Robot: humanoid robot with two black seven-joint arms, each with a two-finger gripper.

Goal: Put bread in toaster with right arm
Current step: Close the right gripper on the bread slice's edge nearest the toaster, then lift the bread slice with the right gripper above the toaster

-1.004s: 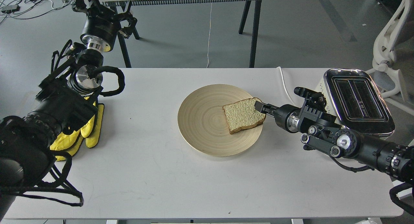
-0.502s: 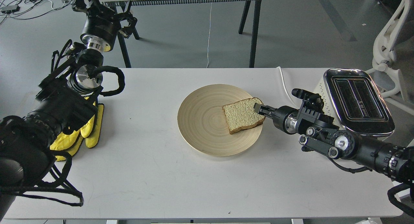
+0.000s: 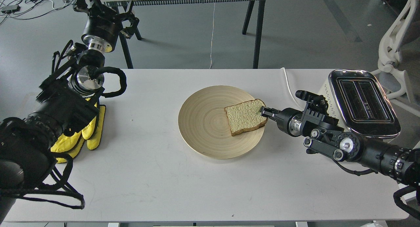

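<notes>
The bread (image 3: 245, 116) lies flat on the right part of a round wooden plate (image 3: 203, 122) in the middle of the white table. My right gripper (image 3: 264, 111) reaches in from the right, and its tips touch the slice's right crust edge. Its two fingers are dark and close together, so I cannot tell whether they grip the slice. The toaster (image 3: 362, 102) stands at the table's right edge, right behind my right arm, with its black slots empty and facing up. My left gripper (image 3: 106, 13) is off the table at the far left, dark and unclear.
Yellow gloves (image 3: 87, 132) lie on the table's left side under my left arm. The toaster's white cord (image 3: 288, 84) runs off the back edge. Black table legs (image 3: 257, 30) stand behind, and a white chair (image 3: 395, 46) is at the far right.
My right gripper has dropped a little onto the bread's right edge and pressed in. The bread and plate have slid slightly to the left. The left arm has not moved.
</notes>
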